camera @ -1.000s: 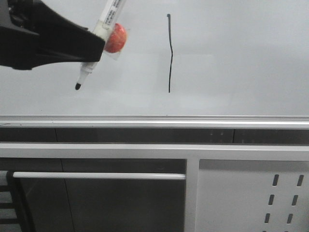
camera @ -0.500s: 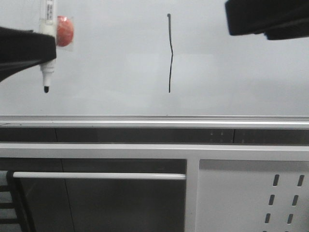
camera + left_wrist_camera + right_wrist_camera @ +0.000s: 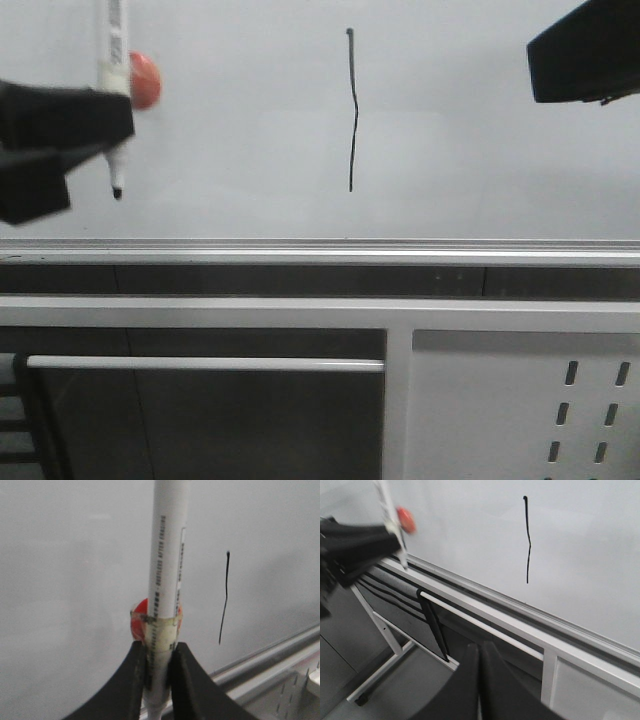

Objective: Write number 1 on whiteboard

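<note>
front view shows the number 1 (image 3: 352, 110) drawn mid-whiteboard (image 3: 480, 160), well left of it the left gripper (image 3: 90, 125) clamped on a white marker pen (image 3: 113, 60) with tip down, and the right gripper (image 3: 479, 680) pinched closed on nothing.

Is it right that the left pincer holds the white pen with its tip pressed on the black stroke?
Not quite. The left pincer holds the marker pen, but the front view shows its tip well left of the number 1, apart from it.
</note>
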Tool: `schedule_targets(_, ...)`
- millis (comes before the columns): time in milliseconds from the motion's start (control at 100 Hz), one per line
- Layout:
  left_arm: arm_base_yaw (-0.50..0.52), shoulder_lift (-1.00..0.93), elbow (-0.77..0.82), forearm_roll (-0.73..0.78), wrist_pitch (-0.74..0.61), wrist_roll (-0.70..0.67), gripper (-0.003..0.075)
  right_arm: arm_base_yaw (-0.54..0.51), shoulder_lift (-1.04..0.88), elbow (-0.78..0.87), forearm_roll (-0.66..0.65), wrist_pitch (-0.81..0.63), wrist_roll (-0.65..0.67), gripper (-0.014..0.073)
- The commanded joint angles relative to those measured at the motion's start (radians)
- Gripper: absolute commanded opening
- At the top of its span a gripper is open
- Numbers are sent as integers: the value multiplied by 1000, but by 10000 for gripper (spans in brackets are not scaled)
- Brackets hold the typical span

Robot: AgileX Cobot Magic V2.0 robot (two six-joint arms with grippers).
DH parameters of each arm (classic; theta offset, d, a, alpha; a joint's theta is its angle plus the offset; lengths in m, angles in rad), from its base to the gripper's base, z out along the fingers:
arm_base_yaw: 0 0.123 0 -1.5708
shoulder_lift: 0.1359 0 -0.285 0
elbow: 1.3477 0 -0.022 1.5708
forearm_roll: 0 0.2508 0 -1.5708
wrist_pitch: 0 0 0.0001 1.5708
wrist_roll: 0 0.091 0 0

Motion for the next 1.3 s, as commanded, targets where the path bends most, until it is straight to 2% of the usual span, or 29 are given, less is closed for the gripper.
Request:
schedule_targets(0,-30,55,-31,-32,-242,5,-18,0,-7,-23,-13,5,-13,-72)
schedule_targets(130,-71,121,-37,-129,-242,12,-18,0,-7,-23,-13,5,-13,-72)
schedule_targets(270,-76,132,-56,-134,-242,73,-18,0,-7,-23,-13,5,-13,-72)
schedule_targets(470,-76,130,-101,-144,-242,79,-18,0,-7,-23,-13,-27,-13,-72)
schedule_targets(740,-76,130,-130,-232,-242,79,-18,0,-7,-23,-13,-42,-13,-72)
schedule_targets(910,-76,130,-140,-282,-242,-3,-18,0,-7,-23,-13,-43,-13,-72)
schedule_targets(1290,-76,152,-182,-306,-242,-5,-18,0,-7,-23,-13,-43,-13,-72)
